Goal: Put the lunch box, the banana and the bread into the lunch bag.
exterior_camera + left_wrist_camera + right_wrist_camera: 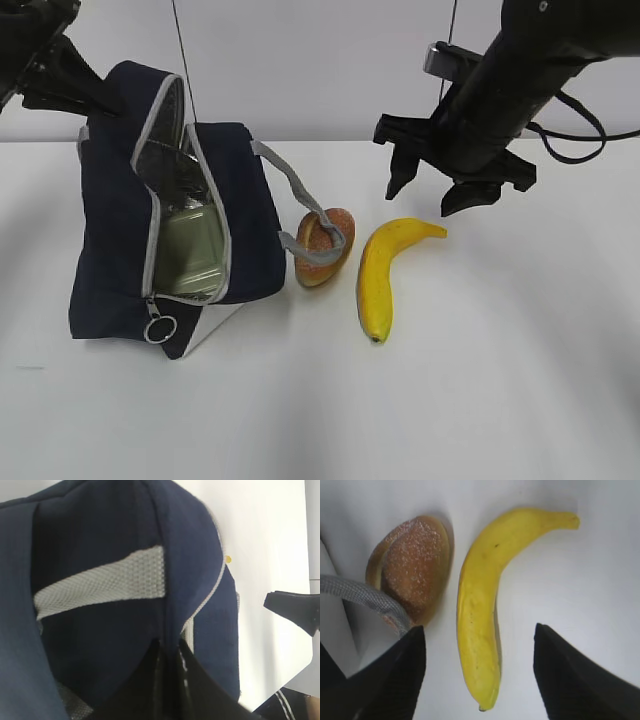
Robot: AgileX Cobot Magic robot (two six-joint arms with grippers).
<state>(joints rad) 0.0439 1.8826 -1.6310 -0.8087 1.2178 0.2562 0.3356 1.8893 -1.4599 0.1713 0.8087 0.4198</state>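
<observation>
The left gripper [167, 650] pinches the lunch bag [120, 230] open, so the wide-open, empty right gripper [432, 192] can take the banana [378, 275].

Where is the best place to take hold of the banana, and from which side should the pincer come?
Probably the thick middle of the banana, from above. It lies flat on the table, clear of the bread, and the open right pincer already hangs over it, jaws either side.
</observation>
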